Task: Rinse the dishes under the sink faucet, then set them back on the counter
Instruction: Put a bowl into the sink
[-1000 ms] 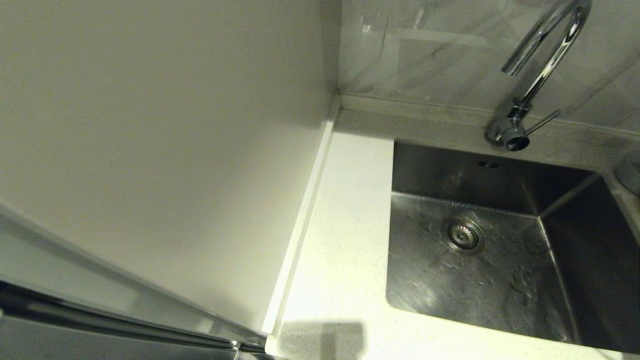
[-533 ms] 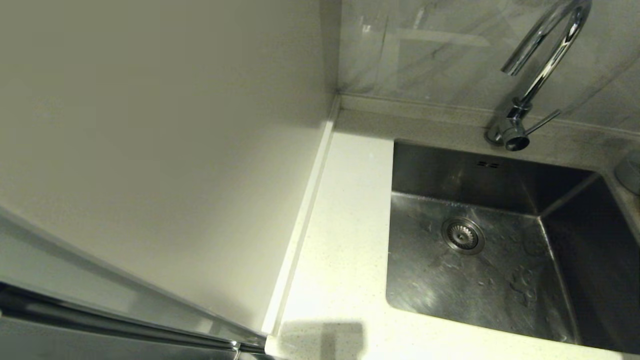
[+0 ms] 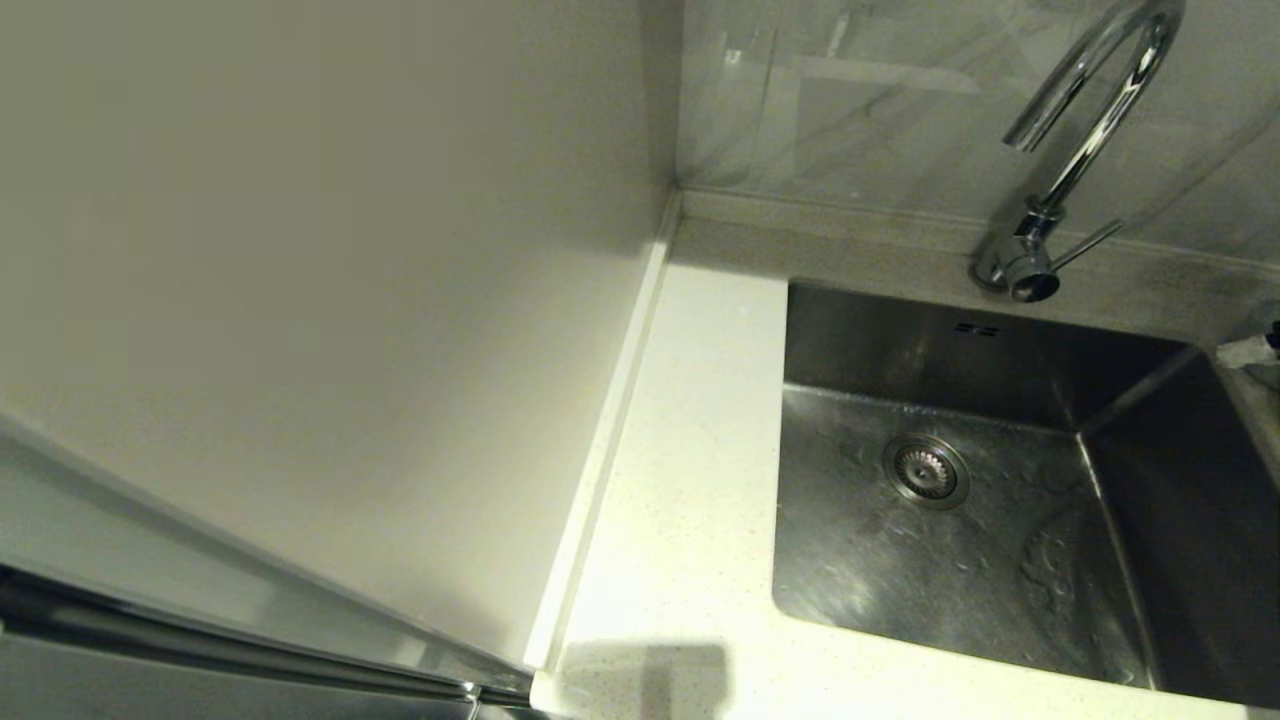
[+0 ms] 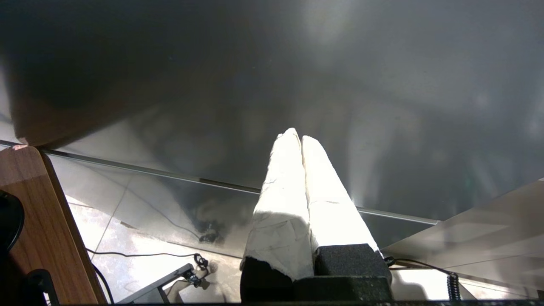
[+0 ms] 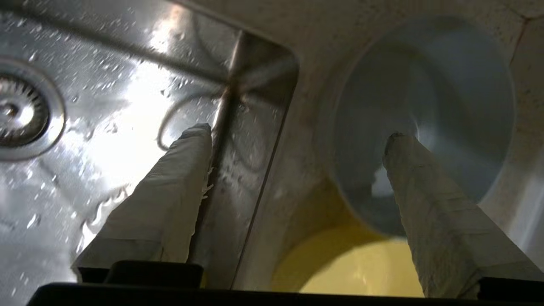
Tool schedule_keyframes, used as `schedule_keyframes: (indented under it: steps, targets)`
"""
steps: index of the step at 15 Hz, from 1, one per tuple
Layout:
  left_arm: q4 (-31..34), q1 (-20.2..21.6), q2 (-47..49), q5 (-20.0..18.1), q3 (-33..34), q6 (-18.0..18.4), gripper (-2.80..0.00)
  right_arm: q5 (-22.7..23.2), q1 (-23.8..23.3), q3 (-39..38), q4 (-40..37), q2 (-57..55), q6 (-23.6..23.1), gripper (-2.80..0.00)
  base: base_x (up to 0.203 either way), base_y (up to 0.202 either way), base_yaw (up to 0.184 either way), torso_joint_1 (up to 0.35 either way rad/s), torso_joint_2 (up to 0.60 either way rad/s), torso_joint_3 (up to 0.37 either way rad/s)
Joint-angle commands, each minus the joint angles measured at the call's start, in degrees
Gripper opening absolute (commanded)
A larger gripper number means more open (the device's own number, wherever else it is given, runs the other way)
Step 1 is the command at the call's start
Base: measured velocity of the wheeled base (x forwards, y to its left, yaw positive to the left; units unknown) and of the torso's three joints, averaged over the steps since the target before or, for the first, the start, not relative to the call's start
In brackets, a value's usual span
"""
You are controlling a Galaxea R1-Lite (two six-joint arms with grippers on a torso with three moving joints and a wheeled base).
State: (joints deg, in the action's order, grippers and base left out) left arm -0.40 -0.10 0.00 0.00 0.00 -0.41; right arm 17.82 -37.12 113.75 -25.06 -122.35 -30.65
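The right gripper (image 5: 297, 136), fingers spread wide and holding nothing, straddles the rim of the grey-blue bowl (image 5: 446, 85) at upper right, seemingly set to release or grasp; left gripper (image 4: 297, 140) parked, fingers clenched.

A kitchen: steel sink (image 3: 960, 520), chrome faucet (image 3: 1085, 130), speckled counter (image 3: 690, 480).

White counter (image 3: 690, 500) around a steel sink (image 3: 1000, 560)

We see a grey-blue bowl (image 5: 446, 85) and a yellow-green bowl (image 5: 348, 267) sitting side by side on the counter just beside the sink's corner; the faucet (image 3: 1030, 265) stands on the strip behind the wet basin.
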Motion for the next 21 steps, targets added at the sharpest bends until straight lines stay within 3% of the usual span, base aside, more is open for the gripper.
schedule_keyframes:
  steps: [1,3,4,15,18,21]
  targets:
    - [-0.04,0.01,0.0,0.0,0.18,-0.03,-2.8,0.11,0.03,0.24,2.68,-3.13,1.0,0.0,0.0,0.0,0.0,0.0,0.0,0.0]
    - [-0.04,0.01,0.0,0.0,0.18,-0.03,-2.8,-0.81,0.03,0.42,4.13,-4.05,2.16,0.0,0.0,0.0,0.0,0.0,0.0,0.0]
    - [-0.04,0.01,0.0,0.0,0.18,-0.03,-2.8,-1.8,0.03,0.42,4.2,-4.13,2.17,-2.8,0.0,0.0,0.0,0.0,0.0,0.0]
    - [-0.04,0.01,0.0,0.0,0.18,-0.03,-2.8,2.61,-0.15,0.33,3.87,-1.29,5.6,-2.8,0.0,0.0,0.0,0.0,0.0,0.0]
    - [-0.04,0.01,0.0,0.0,0.18,-0.03,-2.8,7.38,-0.21,0.33,3.99,-0.78,7.4,-2.8,0.0,0.0,0.0,0.0,0.0,0.0]
    - [-0.04,0.01,0.0,0.0,0.18,-0.03,-2.8,15.91,-1.82,-0.3,3.67,1.35,8.89,-2.8,0.0,0.0,0.0,0.0,0.0,0.0]
